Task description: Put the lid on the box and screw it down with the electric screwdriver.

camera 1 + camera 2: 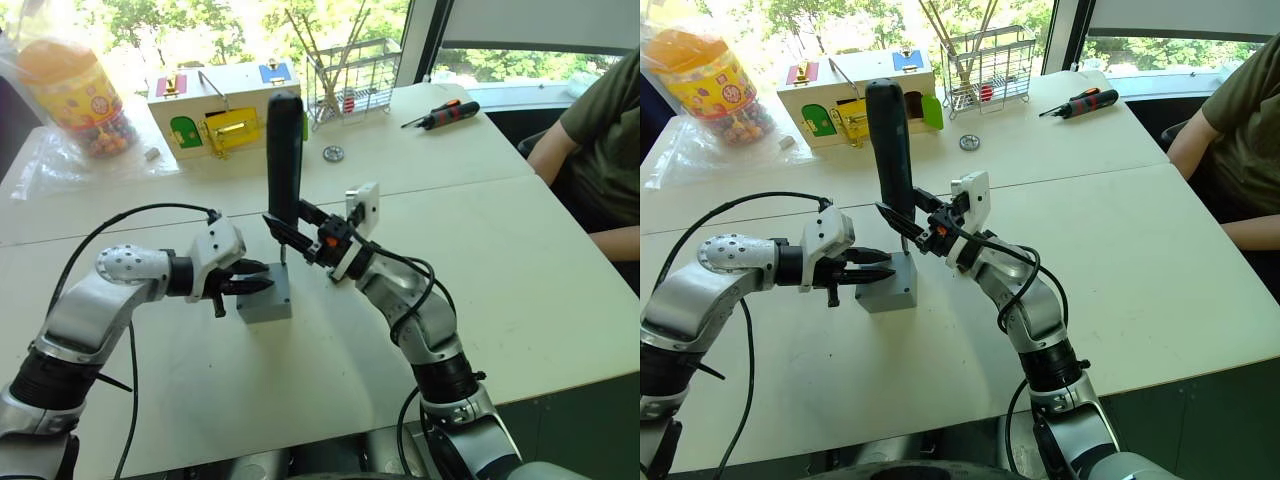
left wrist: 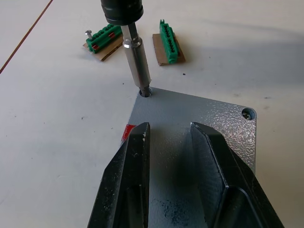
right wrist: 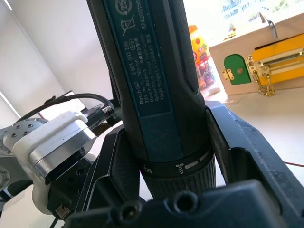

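Note:
The grey box (image 1: 264, 303) stands mid-table with the grey lid (image 2: 199, 118) lying on top of it; a small red mark (image 2: 127, 132) shows on one side. My right gripper (image 1: 288, 230) is shut on the black electric screwdriver (image 1: 284, 150), held upright above the box. Its metal bit (image 2: 137, 61) sits in a corner screw hole of the lid. My left gripper (image 2: 168, 126) reaches in from the left, open, its two black fingers (image 2: 135, 161) spread over the lid's top. Another screw hole (image 2: 246, 113) shows at a neighbouring corner.
Two green terminal blocks (image 2: 168, 37) on cardboard lie just past the box. At the back stand a wooden latch box (image 1: 215, 105), a wire rack (image 1: 350, 75), a candy jar (image 1: 80, 95) and an orange-and-black hand screwdriver (image 1: 445, 115). A person (image 1: 600, 150) sits at the right.

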Motion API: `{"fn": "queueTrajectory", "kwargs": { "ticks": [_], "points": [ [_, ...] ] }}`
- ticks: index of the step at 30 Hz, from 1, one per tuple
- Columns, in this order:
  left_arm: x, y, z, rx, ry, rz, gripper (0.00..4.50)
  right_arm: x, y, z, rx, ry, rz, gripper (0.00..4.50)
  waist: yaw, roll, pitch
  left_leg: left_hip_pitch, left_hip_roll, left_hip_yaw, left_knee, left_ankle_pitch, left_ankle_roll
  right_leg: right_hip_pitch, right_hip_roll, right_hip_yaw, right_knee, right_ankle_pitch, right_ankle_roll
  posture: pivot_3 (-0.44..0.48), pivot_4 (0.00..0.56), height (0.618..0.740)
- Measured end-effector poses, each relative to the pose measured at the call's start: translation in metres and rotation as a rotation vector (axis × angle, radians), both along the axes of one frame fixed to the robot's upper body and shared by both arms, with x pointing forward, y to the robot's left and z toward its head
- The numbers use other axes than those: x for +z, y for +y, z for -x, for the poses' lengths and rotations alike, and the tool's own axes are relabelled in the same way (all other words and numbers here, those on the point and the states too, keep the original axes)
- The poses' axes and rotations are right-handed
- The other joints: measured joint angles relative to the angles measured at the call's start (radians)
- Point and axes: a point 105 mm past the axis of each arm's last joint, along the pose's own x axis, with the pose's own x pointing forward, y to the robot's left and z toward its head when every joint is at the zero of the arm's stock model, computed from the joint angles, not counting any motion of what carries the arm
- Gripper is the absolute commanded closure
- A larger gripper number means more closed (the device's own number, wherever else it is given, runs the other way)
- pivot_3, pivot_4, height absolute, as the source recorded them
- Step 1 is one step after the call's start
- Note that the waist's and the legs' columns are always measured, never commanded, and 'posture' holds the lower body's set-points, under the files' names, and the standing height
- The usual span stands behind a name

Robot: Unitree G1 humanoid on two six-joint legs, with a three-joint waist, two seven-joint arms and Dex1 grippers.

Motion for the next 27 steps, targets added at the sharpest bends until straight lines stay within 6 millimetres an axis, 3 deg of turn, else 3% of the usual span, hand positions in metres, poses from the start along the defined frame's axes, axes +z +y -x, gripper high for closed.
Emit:
{"fn": "queueTrajectory", "kwargs": {
  "ticks": [15, 20, 27],
  "points": [
    [-0.005, -0.001, 0.000, 0.000, 0.003, 0.010, 3.17, -0.006, -0.003, 0.001, 0.003, 0.000, 0.037, 2.75, 0.001, 0.004, -0.006, 0.004, 0.000, 0.000, 0.000, -0.001, 0.001, 0.002, 0.000, 0.000, 0.000, 0.000, 0.000, 0.000, 0.150, 0.740],
    [-0.009, 0.000, 0.000, 0.001, 0.006, 0.003, 3.17, -0.010, 0.002, 0.002, 0.005, -0.007, 0.074, 2.75, 0.002, 0.004, -0.007, 0.021, 0.000, 0.001, -0.010, -0.001, 0.002, 0.016, 0.000, 0.002, -0.006, 0.000, 0.000, 0.000, 0.150, 0.740],
    [-0.013, 0.001, 0.001, 0.003, 0.019, 0.000, 3.17, -0.016, 0.004, 0.002, 0.014, 0.010, 0.096, 2.75, 0.002, 0.006, -0.012, 0.033, 0.001, 0.001, -0.017, -0.002, 0.003, 0.027, 0.001, 0.002, -0.013, -0.001, 0.000, 0.000, 0.150, 0.740]
  ]
}}
